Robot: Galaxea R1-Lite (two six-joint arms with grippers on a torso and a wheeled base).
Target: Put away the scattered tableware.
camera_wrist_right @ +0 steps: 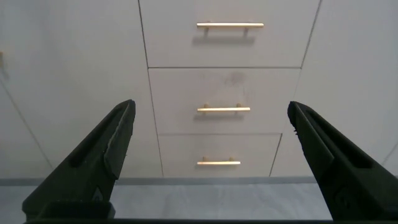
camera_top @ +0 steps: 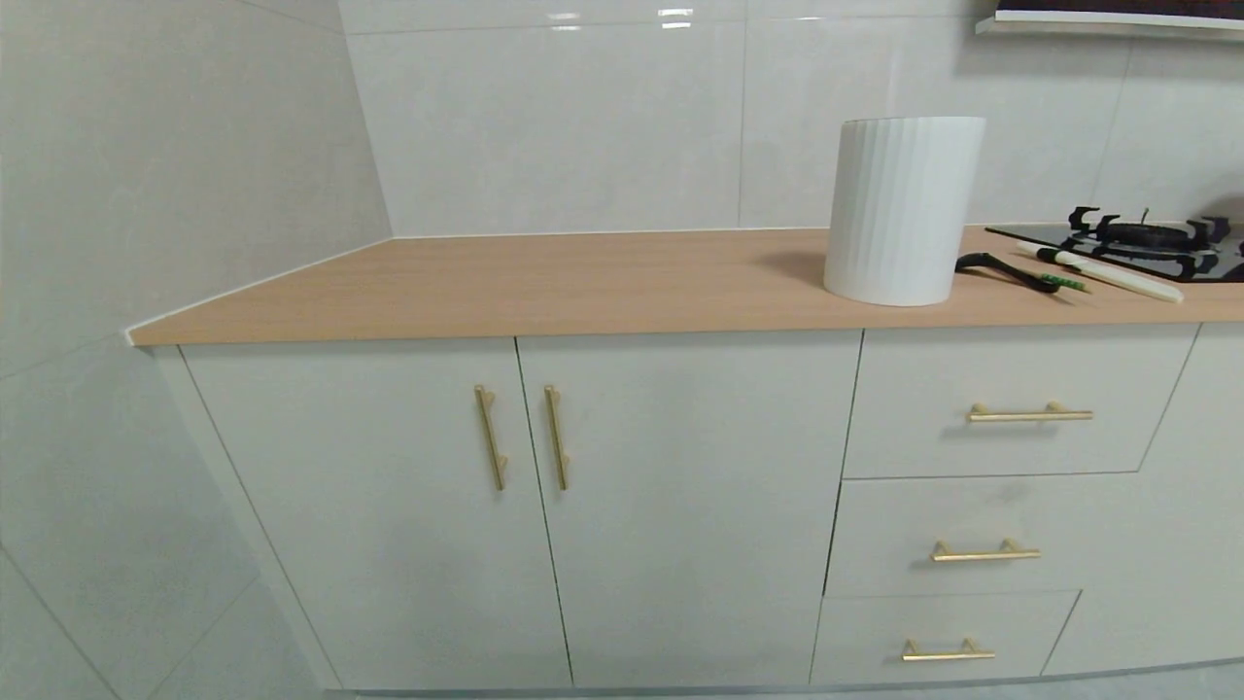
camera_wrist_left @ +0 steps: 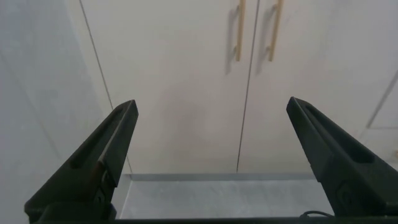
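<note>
The left gripper (camera_wrist_left: 211,107), jaws wide apart and holding nothing, faces the pale double cabinet doors (camera_wrist_left: 186,81) below and left of the white ribbed cylindrical container (camera_top: 904,209). The right gripper (camera_wrist_right: 211,107), jaws also spread and unloaded, faces the three-drawer stack (camera_wrist_right: 227,93) directly below the container. Just right of the container on the wooden countertop (camera_top: 544,282) lie a black curved-handled utensil (camera_top: 1006,269) and a white-bladed knife with a dark green handle (camera_top: 1118,274). Both lie above the grippers and well apart from them.

Wooden countertop (camera_top: 583,282) carries white ribbed canister (camera_top: 902,209), utensils (camera_top: 1118,275), hob (camera_top: 1137,236).
</note>
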